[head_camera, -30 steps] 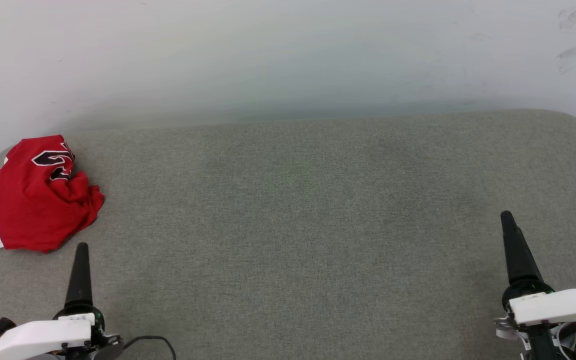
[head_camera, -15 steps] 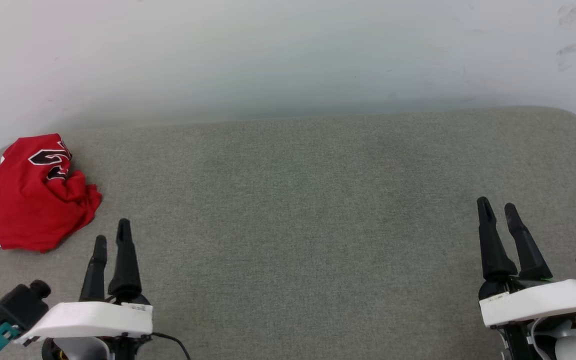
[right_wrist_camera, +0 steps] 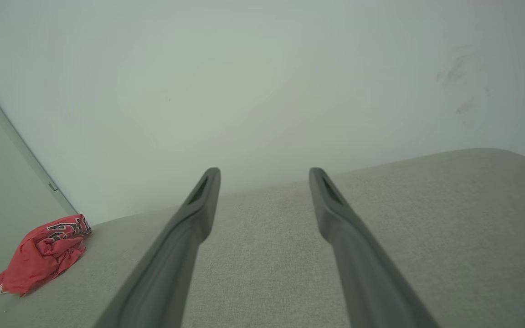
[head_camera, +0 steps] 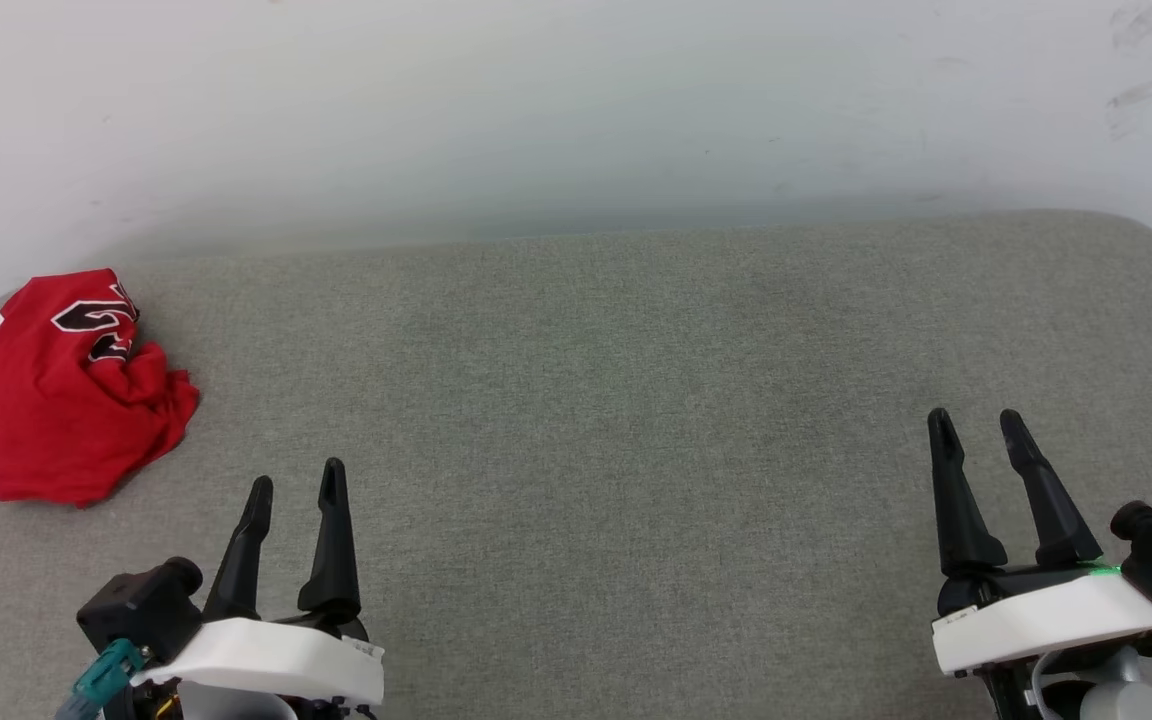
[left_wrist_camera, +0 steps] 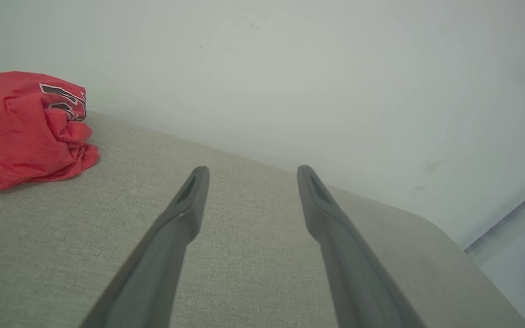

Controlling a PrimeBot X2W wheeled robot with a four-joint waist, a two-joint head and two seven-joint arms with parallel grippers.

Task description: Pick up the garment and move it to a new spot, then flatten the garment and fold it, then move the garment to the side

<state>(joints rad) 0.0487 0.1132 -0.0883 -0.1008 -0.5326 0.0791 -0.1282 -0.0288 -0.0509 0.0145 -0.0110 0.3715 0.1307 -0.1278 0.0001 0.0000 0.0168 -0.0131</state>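
The garment (head_camera: 56,395) is a crumpled bright red jersey with black white-outlined lettering and a striped white sleeve edge, bunched at the far left of the grey cushioned surface (head_camera: 596,420). It also appears at the upper left of the left wrist view as the garment (left_wrist_camera: 25,130) and small at the lower left of the right wrist view as the garment (right_wrist_camera: 43,255). My left gripper (head_camera: 296,475) stands open, empty, to the right of and nearer than the jersey. My right gripper (head_camera: 976,420) is open and empty at the far right.
A pale wall (head_camera: 576,110) rises directly behind the cushioned surface. The surface has rounded corners at the far left and far right (head_camera: 1151,240). A wide stretch of grey fabric lies between the two grippers.
Both grippers have rotated from edge-on to showing two spread fingers. The left gripper has moved right and away from the jersey; the right has shifted slightly left. The jersey lies as before.
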